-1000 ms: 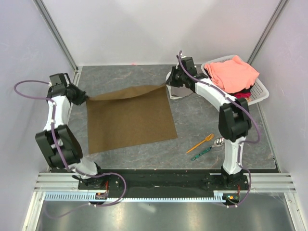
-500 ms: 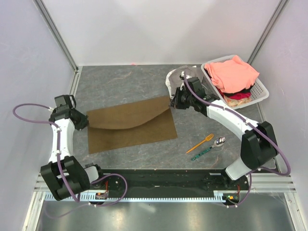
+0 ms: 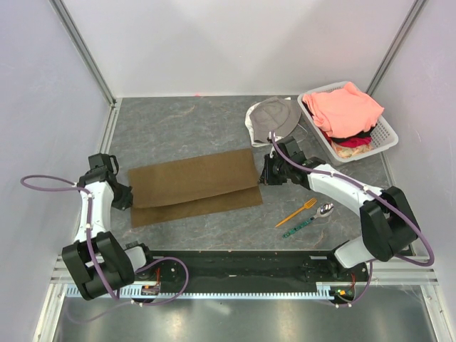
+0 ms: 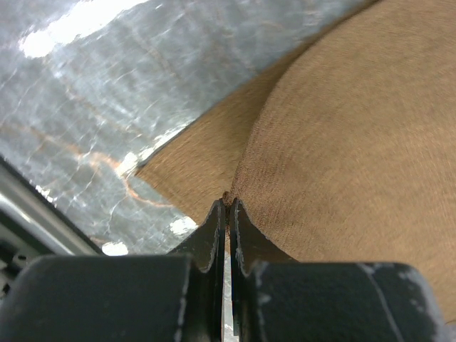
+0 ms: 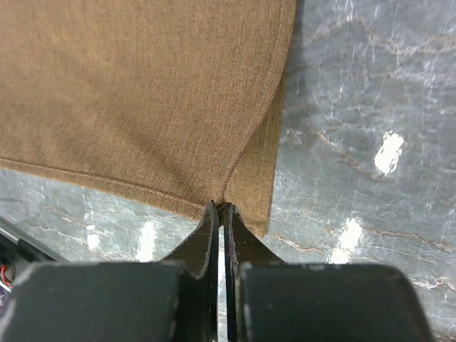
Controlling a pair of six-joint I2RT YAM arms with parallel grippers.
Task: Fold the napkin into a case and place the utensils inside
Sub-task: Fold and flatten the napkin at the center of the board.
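Pinched napkin [image 3: 192, 184] by both end corners, left gripper [image 3: 127, 195] and right gripper [image 3: 262, 173] clamped shut, long axis spanning mid-frame left to right.

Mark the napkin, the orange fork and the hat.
napkin [image 3: 192, 179], top view, middle of the folded-over layer.
orange fork [image 3: 295, 214], top view, middle of its handle.
hat [image 3: 274, 117], top view, its crown.

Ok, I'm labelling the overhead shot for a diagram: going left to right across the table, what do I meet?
Left pincer → napkin → right pincer → fork. The spoon, hat and basket overlap others sideways, so they are left out.
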